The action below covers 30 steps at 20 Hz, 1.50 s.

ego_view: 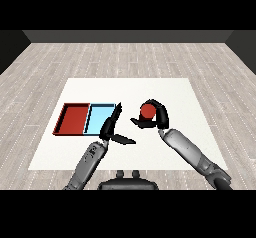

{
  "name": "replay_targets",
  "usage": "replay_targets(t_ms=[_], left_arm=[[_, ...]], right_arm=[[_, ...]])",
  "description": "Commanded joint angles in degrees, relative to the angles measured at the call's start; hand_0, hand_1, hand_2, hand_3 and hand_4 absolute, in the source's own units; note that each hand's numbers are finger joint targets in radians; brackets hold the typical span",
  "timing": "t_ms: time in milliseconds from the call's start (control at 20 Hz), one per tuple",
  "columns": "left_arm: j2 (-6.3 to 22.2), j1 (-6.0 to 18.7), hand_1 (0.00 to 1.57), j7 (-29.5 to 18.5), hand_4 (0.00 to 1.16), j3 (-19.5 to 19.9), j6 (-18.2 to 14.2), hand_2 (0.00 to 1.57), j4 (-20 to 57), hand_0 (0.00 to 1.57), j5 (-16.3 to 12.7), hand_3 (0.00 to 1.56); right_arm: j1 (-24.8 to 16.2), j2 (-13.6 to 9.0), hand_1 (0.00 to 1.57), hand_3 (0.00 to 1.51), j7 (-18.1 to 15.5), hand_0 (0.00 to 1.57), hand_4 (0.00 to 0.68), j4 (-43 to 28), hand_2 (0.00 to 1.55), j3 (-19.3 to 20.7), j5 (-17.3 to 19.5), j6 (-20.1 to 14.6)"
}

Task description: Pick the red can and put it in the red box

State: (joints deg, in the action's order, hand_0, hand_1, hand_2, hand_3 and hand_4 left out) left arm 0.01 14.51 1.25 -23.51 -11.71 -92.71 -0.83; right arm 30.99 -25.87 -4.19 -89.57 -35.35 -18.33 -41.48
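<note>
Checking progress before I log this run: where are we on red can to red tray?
Done: the right hand is curled round the red can, to the right of both trays. In hand: the carry; the can is not over any tray yet. Left: move it left, past the light blue tray, and release it in the red tray, which holds nothing. The left hand is open beside the blue tray.

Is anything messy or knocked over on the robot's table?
Nothing looks messy or tipped. The red tray and light blue tray lie neatly side by side, and the right hand curls around the red can.
</note>
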Motion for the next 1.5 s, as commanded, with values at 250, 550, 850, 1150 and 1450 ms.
replay_targets(t_ms=[250,550,850,1150,1450], left_arm=[[-0.01,0.69,0.00,-4.28,0.00,1.11,2.22,0.00,6.93,0.00,-3.36,0.00],[-0.01,1.98,0.00,-2.30,0.00,-0.89,-1.11,0.00,6.06,0.00,-5.15,0.00],[-0.01,5.28,0.00,-2.28,0.00,0.76,-0.99,0.00,10.54,0.00,-6.98,0.00],[1.42,-0.51,0.00,-3.26,0.00,0.55,1.02,0.00,6.39,0.00,-6.67,0.00],[0.17,2.49,0.00,-3.11,0.00,2.44,1.37,0.00,9.38,0.00,-7.36,0.00]], right_arm=[[0.07,3.03,1.44,1.37,11.67,1.44,0.527,-7.77,1.42,2.23,11.04,0.56],[-3.05,9.67,1.46,1.38,7.87,1.46,0.553,-5.46,1.44,6.46,14.25,8.49],[-1.90,15.46,1.46,1.37,9.40,1.46,0.570,-3.99,1.42,8.97,17.65,11.17],[-5.35,18.38,1.48,1.37,11.69,1.48,0.560,-7.47,1.44,9.45,23.35,14.02],[-5.20,25.16,1.47,1.37,8.51,1.47,0.546,-3.08,1.43,10.43,25.20,15.99]])
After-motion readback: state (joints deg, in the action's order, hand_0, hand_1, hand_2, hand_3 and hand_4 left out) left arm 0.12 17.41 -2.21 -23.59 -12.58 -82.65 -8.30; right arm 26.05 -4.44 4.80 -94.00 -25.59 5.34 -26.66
